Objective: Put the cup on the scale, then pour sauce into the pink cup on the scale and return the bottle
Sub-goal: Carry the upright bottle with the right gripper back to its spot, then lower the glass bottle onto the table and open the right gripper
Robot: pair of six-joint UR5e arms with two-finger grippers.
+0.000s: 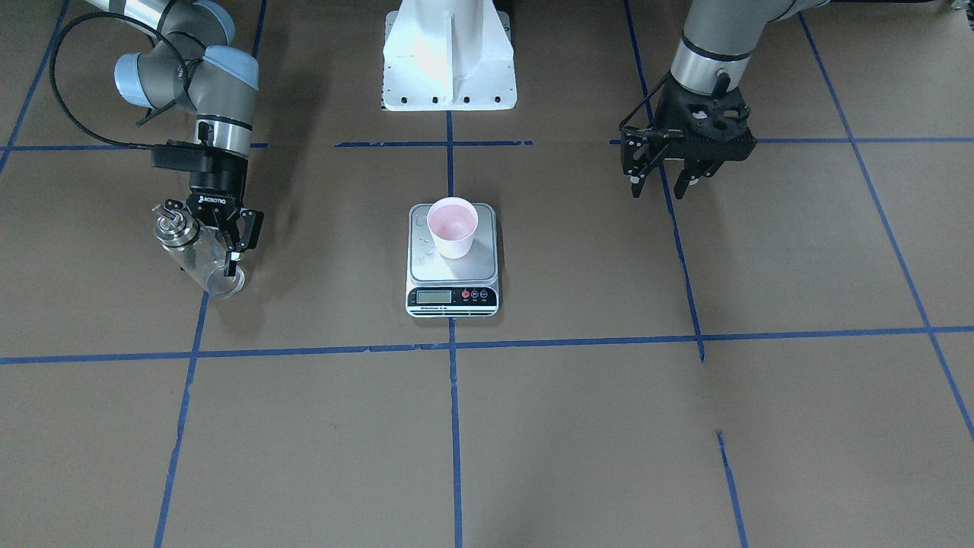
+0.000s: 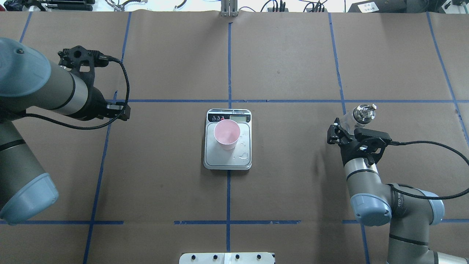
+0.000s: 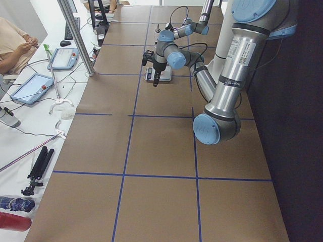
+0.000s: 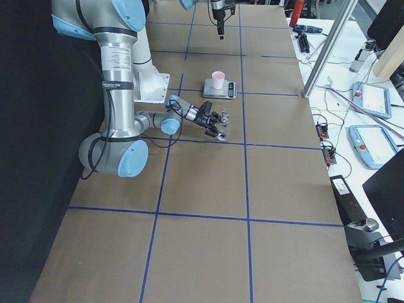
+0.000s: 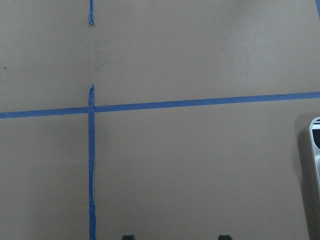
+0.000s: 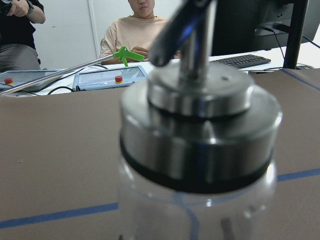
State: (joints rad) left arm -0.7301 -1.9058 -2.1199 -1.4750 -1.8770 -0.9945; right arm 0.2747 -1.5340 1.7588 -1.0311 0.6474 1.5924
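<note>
Viewing from the front-facing camera: the cup (image 1: 452, 227) stands upright on the scale (image 1: 421, 262) at the middle of the worktop (image 1: 533, 441), so the platform weighs whatever enters it. The right gripper (image 1: 211, 255) is closed around the bottle (image 1: 190, 255) at mid-body, toward the worktop's left edge and well apart from the scale. The left gripper (image 1: 658, 186) hangs above the surface toward the right side, jaws wide and holding nothing, away from the scale.

Overhead view: droplets (image 2: 242, 157) lie on the platform just beside the cup. Judgement: the pour is probably complete, the bottle is at its return position, and release is the step outstanding. Whether the cup holds liquid cannot be told.

Exterior left view: the task items are too small to add detail.

Exterior right view: the bottle appears upright, with its base at or just above the worktop. Opening the jaws before the base is seated could tip it.

Left wrist view: bare worktop, blue tape (image 5: 92, 165) and one corner of the scale are visible. Two fingertips (image 5: 129, 237) at the bottom of the frame stand well apart, which confirms the wide setting.

Right wrist view: the cap (image 6: 200, 125) and spout (image 6: 185, 30) fill the frame. The mid-body grip leaves both free. The sauce cannot be distinguished through the glass.
</note>
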